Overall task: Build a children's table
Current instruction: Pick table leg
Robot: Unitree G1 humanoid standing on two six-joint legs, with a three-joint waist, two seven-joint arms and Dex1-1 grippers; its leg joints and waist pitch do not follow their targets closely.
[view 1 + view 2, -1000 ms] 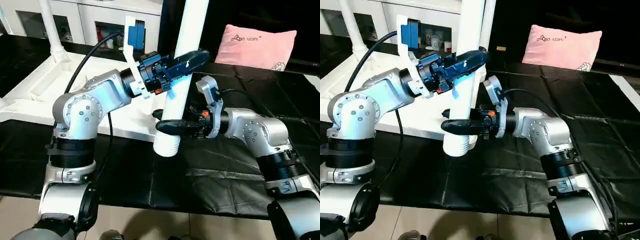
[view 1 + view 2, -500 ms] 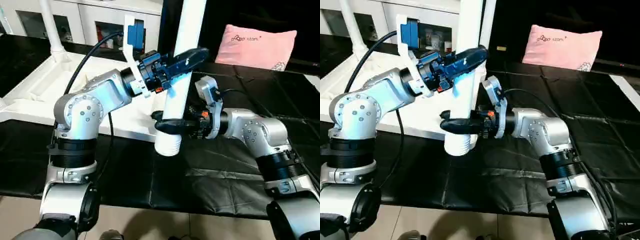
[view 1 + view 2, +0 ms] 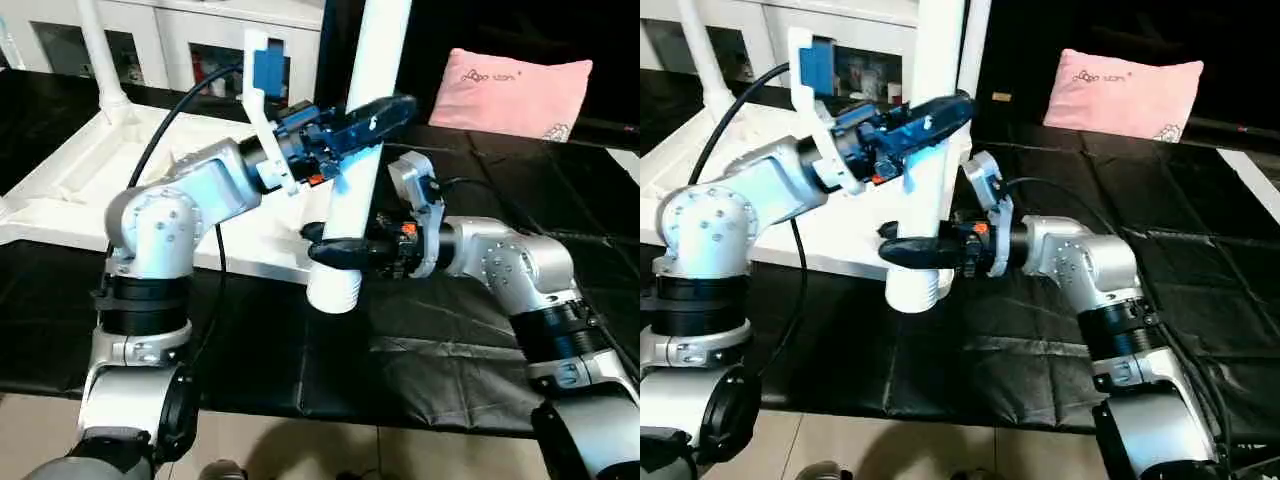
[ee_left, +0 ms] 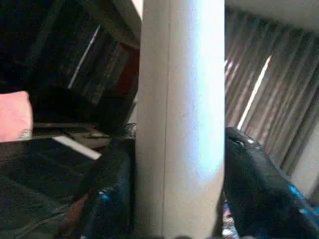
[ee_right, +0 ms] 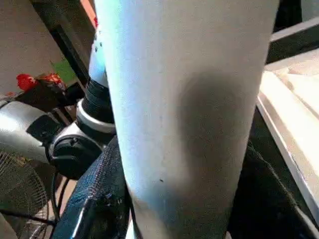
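I have one white leg (image 3: 365, 130) clamped between both my grippers, standing nearly upright above the black cloth (image 3: 430, 330) in front of me. My left gripper (image 3: 365, 118) is closed around its upper shaft and my right gripper (image 3: 340, 248) is closed around it lower down, just above the ribbed thick end (image 3: 334, 290), which points down and hangs a little above the cloth. Its long axis runs up and down, leaning slightly so the top tilts to my right (the narrow end runs out of view overhead). The tabletop (image 3: 60, 185) lies underside-up to my left, just beside the leg's lower end, with another leg (image 3: 100, 55) already upright in a far corner. The near edge is closest to my right gripper's hold, so I judge the ribbed end must travel down and slightly away from me to reach a socket.
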